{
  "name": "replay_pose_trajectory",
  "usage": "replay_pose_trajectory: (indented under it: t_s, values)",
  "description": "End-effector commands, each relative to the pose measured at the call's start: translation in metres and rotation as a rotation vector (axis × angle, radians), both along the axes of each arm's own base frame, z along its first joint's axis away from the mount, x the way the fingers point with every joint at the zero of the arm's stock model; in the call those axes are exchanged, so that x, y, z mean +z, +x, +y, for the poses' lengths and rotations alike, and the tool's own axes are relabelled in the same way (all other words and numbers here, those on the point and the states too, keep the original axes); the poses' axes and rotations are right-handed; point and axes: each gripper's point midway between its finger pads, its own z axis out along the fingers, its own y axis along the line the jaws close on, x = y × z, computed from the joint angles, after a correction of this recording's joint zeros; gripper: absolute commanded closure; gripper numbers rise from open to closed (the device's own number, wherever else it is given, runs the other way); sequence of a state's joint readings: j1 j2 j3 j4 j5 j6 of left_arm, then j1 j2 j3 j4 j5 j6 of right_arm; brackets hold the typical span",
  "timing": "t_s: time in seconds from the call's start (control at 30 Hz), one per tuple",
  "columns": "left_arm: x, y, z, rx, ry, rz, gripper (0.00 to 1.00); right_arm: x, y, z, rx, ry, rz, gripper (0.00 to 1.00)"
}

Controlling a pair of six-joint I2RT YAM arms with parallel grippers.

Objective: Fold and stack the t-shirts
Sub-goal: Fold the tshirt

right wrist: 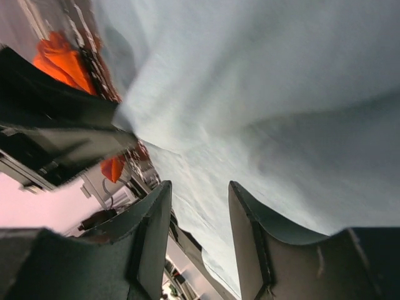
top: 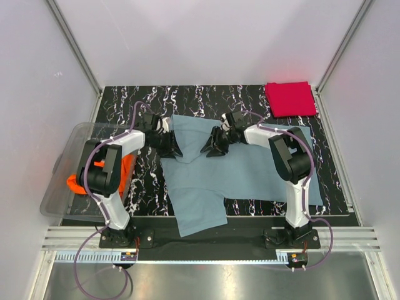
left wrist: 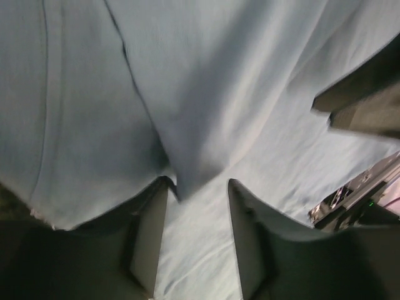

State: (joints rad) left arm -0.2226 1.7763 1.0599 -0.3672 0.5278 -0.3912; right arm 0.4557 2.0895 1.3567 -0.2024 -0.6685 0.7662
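Observation:
The grey-blue t-shirt (top: 244, 169) lies spread on the black marbled table, one part hanging over the near edge. My left gripper (top: 170, 147) and right gripper (top: 212, 145) sit low over its far half, facing each other. In the left wrist view the gripper (left wrist: 197, 182) is open, with a raised fold of grey-blue t-shirt (left wrist: 187, 94) at its fingertips. In the right wrist view the gripper (right wrist: 199, 184) is open over the cloth (right wrist: 281, 94), nothing between the jaws. The red t-shirt (top: 289, 99) lies folded at the back right corner. The orange t-shirt (top: 128, 165) is bunched in the bin.
A clear plastic bin (top: 62, 162) stands at the left table edge beside the left arm. White walls and metal frame posts enclose the table. A metal rail (top: 200, 237) runs along the near edge by the arm bases.

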Motion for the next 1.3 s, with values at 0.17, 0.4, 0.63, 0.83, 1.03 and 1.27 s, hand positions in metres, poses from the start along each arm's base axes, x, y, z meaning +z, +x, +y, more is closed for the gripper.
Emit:
replay_pose_trajectory:
  t_s: [0.17,0.4,0.63,0.83,1.03,1.27]
  values:
    - [0.045,0.057,-0.023,0.008,-0.111,-0.140,0.85,0.006,-0.015,-0.005,0.012,0.009,-0.016,0.50]
    - [0.069,0.089,-0.031,0.063,-0.154,-0.186,0.93,0.000,0.001,0.004,0.000,0.020,-0.001,0.57]
    - [0.069,0.129,-0.036,0.115,-0.243,-0.219,0.94,-0.007,0.021,0.015,-0.012,0.036,0.016,0.83]
    - [0.065,0.153,-0.037,0.118,-0.239,-0.250,0.92,-0.011,0.037,0.015,-0.052,0.018,0.016,0.80]
    - [0.063,0.157,-0.038,0.122,-0.253,-0.253,0.92,-0.020,0.038,0.010,-0.118,-0.020,0.063,0.69]
    - [0.066,0.153,-0.034,0.119,-0.254,-0.254,0.92,-0.031,0.047,0.009,-0.183,-0.051,0.087,0.64]
